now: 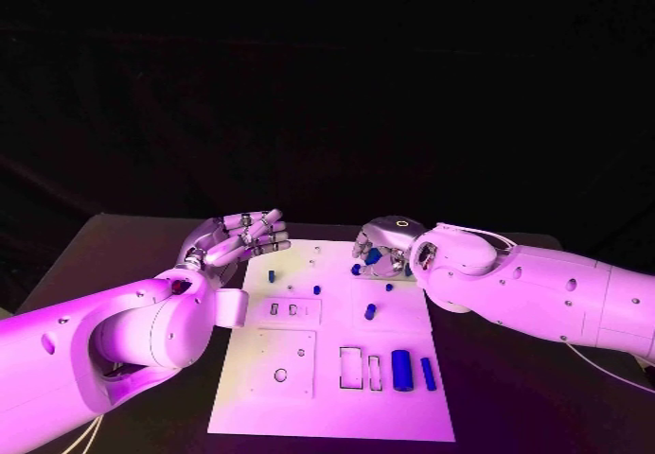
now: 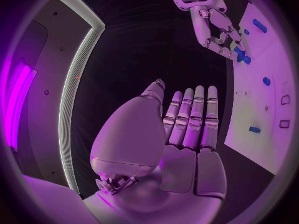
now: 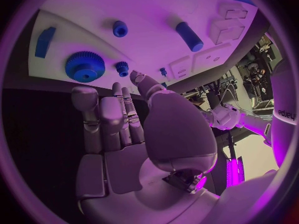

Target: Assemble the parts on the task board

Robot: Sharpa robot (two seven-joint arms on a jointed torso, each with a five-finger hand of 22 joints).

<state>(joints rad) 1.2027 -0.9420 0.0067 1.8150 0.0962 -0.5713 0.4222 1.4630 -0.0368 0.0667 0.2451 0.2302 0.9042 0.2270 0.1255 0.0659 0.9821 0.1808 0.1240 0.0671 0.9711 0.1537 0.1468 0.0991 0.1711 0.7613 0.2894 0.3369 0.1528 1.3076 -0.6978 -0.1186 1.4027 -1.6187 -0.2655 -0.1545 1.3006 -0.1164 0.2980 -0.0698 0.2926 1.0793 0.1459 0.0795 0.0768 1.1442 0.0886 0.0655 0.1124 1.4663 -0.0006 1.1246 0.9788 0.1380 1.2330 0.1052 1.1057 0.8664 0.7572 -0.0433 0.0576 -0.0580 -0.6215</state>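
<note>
Near edge of task board [image 1: 259, 411], 6 o'clock on the table: a thick blue cylinder [image 1: 401, 368] and a thin blue bar [image 1: 429, 374] are seen lying side by side, just beside empty rectangular slots [image 1: 362, 367]. At board centre a short blue peg [image 1: 368, 311] is seen standing upright, apart from everything else. Smaller blue pins [image 1: 271, 276] are seen farther up, toward 12 o'clock.

Parts are judged light, rigid, smooth plastic; round ones likely to roll and slip. Cylinder and peg best pinched across the middle, along the axis; bar at its long edges. Small pins are expected to need a fingertip pinch only.

Left hand [image 1: 235, 239] is held at 10 o'clock off the board's far left corner, fingers straight and together, nothing in it. Right hand [image 1: 386, 244] is hung over the far edge at 12–1 o'clock, fingers partly curled, nothing visibly held. Below it, in the right wrist view, a large blue gear [image 3: 84, 65], a small gear [image 3: 122, 67] and a round knob [image 3: 120, 29] are seen on the board.

Obstruction: the right forearm [image 1: 546, 288] is laid across the board's right side, so reach from that side is judged cramped; near parts stay accessible
</note>
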